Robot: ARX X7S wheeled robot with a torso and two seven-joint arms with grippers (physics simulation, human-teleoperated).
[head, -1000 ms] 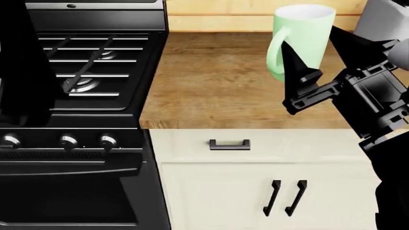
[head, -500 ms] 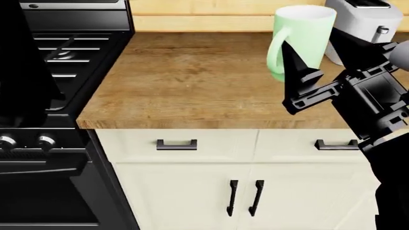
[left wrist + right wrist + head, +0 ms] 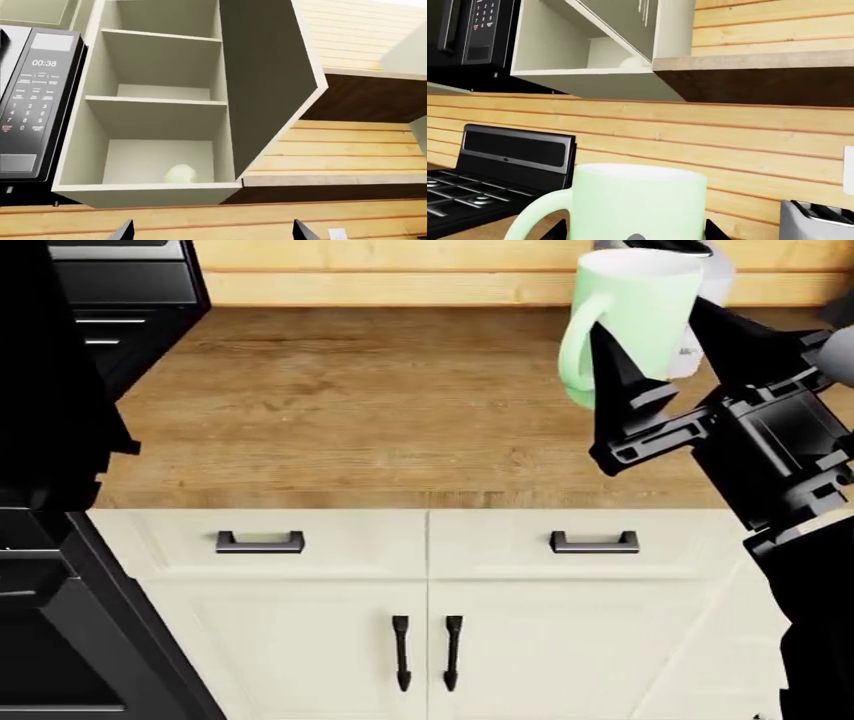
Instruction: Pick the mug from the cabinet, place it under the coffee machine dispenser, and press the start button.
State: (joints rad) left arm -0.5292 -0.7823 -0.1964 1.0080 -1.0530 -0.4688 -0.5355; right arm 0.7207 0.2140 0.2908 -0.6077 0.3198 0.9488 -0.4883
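One mug [image 3: 635,315], pale mint green with a white inside, is held upright above the wooden desk [image 3: 374,410] by the right pincer [image 3: 667,360]. Its two black fingers stand on both sides of the mug body and are closed on it, and the big loop handle points toward the robot's left. In the right wrist view the mug [image 3: 637,205] fills the lower part of the picture, with the fingers just visible at its sides.

Behind the mug stands a white toaster [image 3: 701,280], partly hidden by it; this is not the target. The coffee machine dispenser is not visible in any view. Farther out, the black stove [image 3: 114,300] is at the left edge of the head view, and white drawers and cupboard doors [image 3: 427,640] are under the desk. In the left wrist view the wall cabinet [image 3: 160,115] is open with its shelves almost bare, next to a microwave [image 3: 37,100]. Two dark tips [image 3: 123,231] of the left pincer show well apart at the edge, so it seems open and holds nothing.

I judge that the picking step is done and the carrying step is in hand. The next move calls for finding the coffee machine, probably farther to the right, keeping the mug upright, and then lowering it onto the drip tray under the dispenser.
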